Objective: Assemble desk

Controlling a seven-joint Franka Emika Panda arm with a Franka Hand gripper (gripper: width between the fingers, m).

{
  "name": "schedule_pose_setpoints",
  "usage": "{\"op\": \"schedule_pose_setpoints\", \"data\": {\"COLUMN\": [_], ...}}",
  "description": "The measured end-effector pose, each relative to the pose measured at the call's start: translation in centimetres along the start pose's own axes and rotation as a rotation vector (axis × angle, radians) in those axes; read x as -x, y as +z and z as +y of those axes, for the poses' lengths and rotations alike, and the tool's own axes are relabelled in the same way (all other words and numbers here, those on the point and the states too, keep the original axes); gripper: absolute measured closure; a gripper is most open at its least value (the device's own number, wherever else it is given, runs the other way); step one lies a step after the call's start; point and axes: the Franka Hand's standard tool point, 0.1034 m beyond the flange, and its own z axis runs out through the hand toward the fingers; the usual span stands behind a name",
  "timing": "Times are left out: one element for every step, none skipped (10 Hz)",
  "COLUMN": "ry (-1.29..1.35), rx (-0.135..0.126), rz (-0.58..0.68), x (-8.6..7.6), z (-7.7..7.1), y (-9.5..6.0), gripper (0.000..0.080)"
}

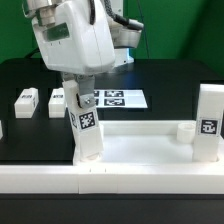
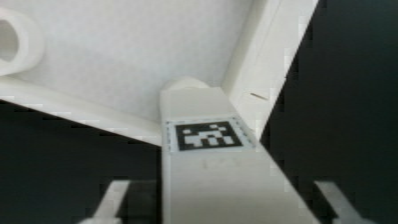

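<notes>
The white desk tabletop (image 1: 140, 150) lies flat with its raised rim up. One white leg (image 1: 85, 128) with a square marker stands slightly tilted at the tabletop corner on the exterior view's left. My gripper (image 1: 75, 98) straddles the top of this leg. In the wrist view the leg (image 2: 215, 150) runs between my fingers (image 2: 116, 200), and the gripper (image 2: 221, 208) is closed on it. The tabletop rim (image 2: 270, 60) and a round socket (image 2: 15, 45) show beyond it. A second leg (image 1: 208, 122) stands upright at the corner on the exterior view's right.
Two loose white legs (image 1: 26, 100) (image 1: 57, 101) lie on the black table at the exterior view's left. The marker board (image 1: 117, 98) lies behind the tabletop. A long white rail (image 1: 110, 182) runs along the front.
</notes>
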Motion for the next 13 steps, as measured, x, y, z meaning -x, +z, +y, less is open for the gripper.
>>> {"op": "schedule_pose_setpoints", "data": {"ry": [-0.201, -0.378, -0.56, -0.643, -0.722, -0.801, -0.894, -1.102, -1.273, -1.351, -1.345, -1.317, -1.314], "rx": [0.015, 0.028, 0.035, 0.029, 0.025, 0.021, 0.02, 0.049, 0.074, 0.079, 0.079, 0.08, 0.081], "rz": [-0.026, -0.069, -0.122, -0.116, -0.12, -0.122, -0.124, -0.131, -0.154, -0.162, -0.161, -0.16, -0.16], "x": [0.1, 0.3, 0.9, 1.1, 1.1, 1.1, 1.2, 1.4, 1.3, 0.9, 1.0, 1.0, 1.0], "z": [0.4, 0.3, 0.3, 0.3, 0.4, 0.4, 0.4, 0.5, 0.8, 0.9, 0.8, 0.8, 0.8], "y": [0.0, 0.0, 0.1, 0.0, 0.1, 0.1, 0.1, 0.1, 0.1, 0.0, 0.1, 0.1, 0.1], "gripper": [0.0322, 0.0189, 0.0162, 0.0162, 0.0152, 0.0152, 0.0151, 0.0151, 0.0151, 0.0151, 0.0189, 0.0325, 0.0325]}}
